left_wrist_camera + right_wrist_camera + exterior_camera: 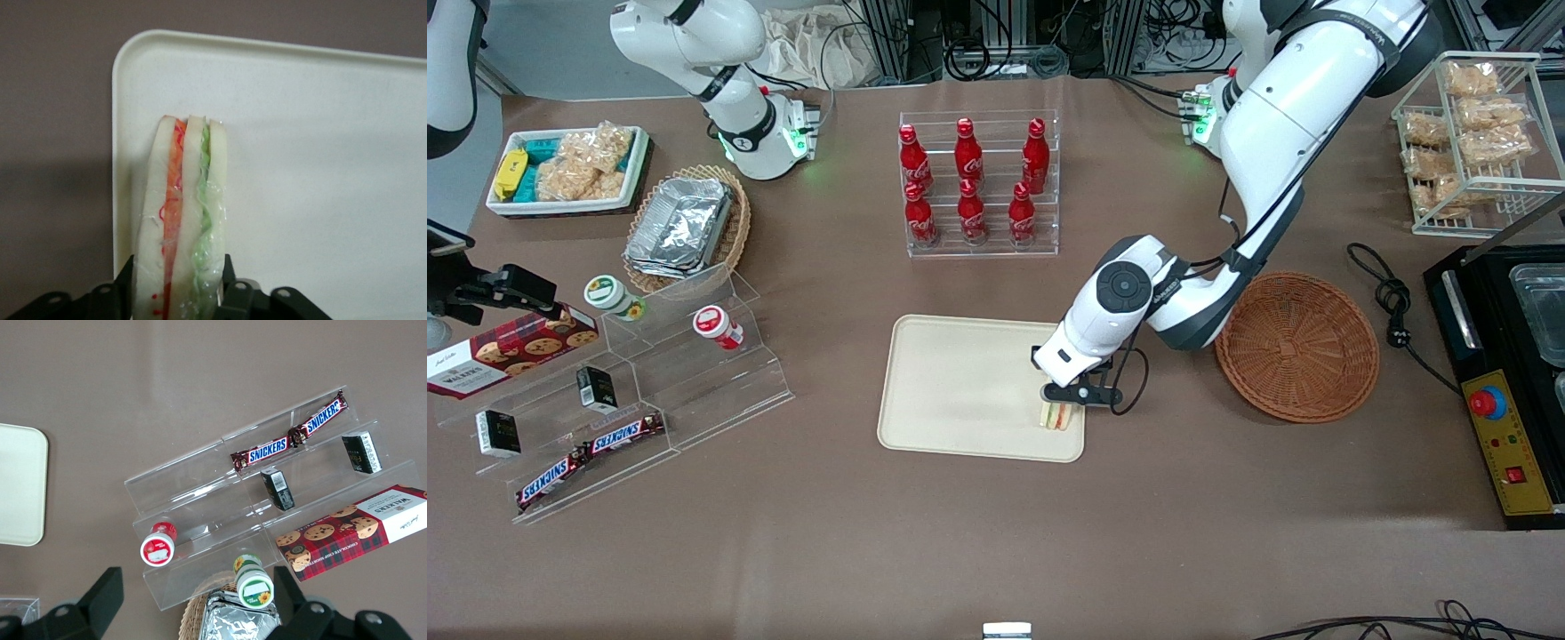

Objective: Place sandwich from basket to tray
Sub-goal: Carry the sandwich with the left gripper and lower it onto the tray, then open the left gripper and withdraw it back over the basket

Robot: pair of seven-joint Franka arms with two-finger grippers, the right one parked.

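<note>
We see the table [996,551], covered in brown, carrying everything. Taking the tray [951,382] as our landmark: it is a flat cream rectangle lying near the middle of the table, and most of its surface is bare. The working arm [1280,142] reaches down over the corner of the tray nearest the round reddish-brown basket [1296,347], which sits just beside the tray toward the working arm's end of the table and holds nothing we can see.

Farther from the front camera than the tray stands a clear rack of six red bottles [974,182]. Toward the parked arm's end of the table from the tray we find a clear stepped stand [640,400] with two chocolate bars [587,458], small dark boxes and two little tubs, and a red cookie box [511,356] at its end. Farther from the camera than that stand are a tan basket of foil trays [685,227] and a white bin of snack packets [569,169].

The gripper [1058,402] hangs right over that tray corner, its fingers [230,283] closed against both bread faces of the sandwich [181,220]. The sandwich stands on edge above the tray, close to the rim; we cannot tell whether it touches the surface. Nothing lies between it and the rest of the tray.
</note>
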